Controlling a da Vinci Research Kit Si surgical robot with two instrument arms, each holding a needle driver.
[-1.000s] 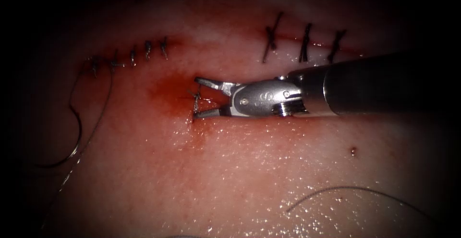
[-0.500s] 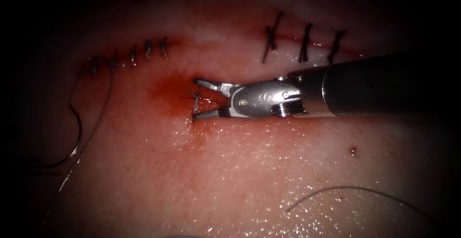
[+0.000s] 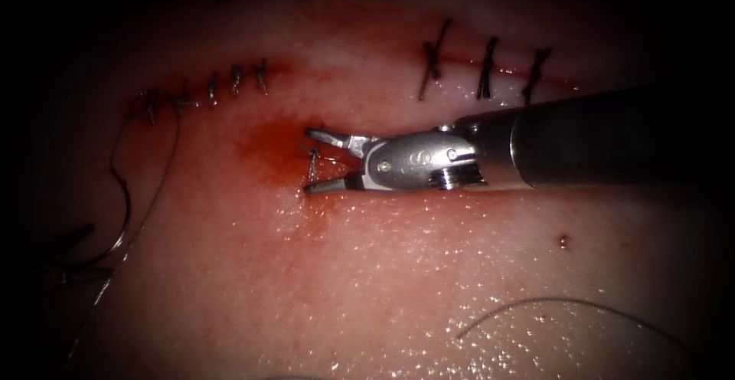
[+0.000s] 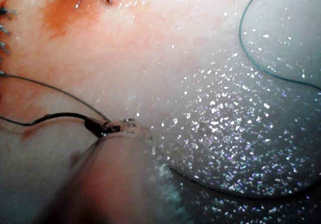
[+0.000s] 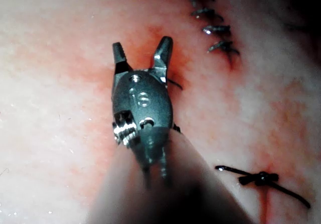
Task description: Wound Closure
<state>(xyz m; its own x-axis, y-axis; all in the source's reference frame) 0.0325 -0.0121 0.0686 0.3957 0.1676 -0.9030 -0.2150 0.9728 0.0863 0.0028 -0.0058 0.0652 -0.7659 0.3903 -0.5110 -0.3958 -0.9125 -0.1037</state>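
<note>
My right tool (image 3: 308, 161) comes in from the right and lies on the tissue (image 3: 429, 257), open. Its jaws straddle a short upright piece of thread (image 3: 313, 168) at the red fluid patch (image 3: 268, 146) and hold nothing. The right wrist view has the same tool (image 5: 142, 44) open over the red patch. A curved needle (image 3: 125, 215) lies on top of the tissue at the far left, not in it, and thread (image 3: 172, 150) runs from it up to the stitches. My left tool (image 3: 73, 257) is a dark shape at the needle's lower end, its tip (image 4: 108, 128) touching a dark strand.
A row of small stitches (image 3: 230, 81) closes the cut at the upper left, and three larger dark stitches (image 3: 486, 66) sit at the upper right. A loose curl of thread (image 3: 566, 303) lies on the wet tissue at the lower right, also seen as loose thread (image 4: 251, 53).
The right tool has crept slightly left, still open around the short thread. The left tool's dark tip has come into view at the far left beside the needle.
</note>
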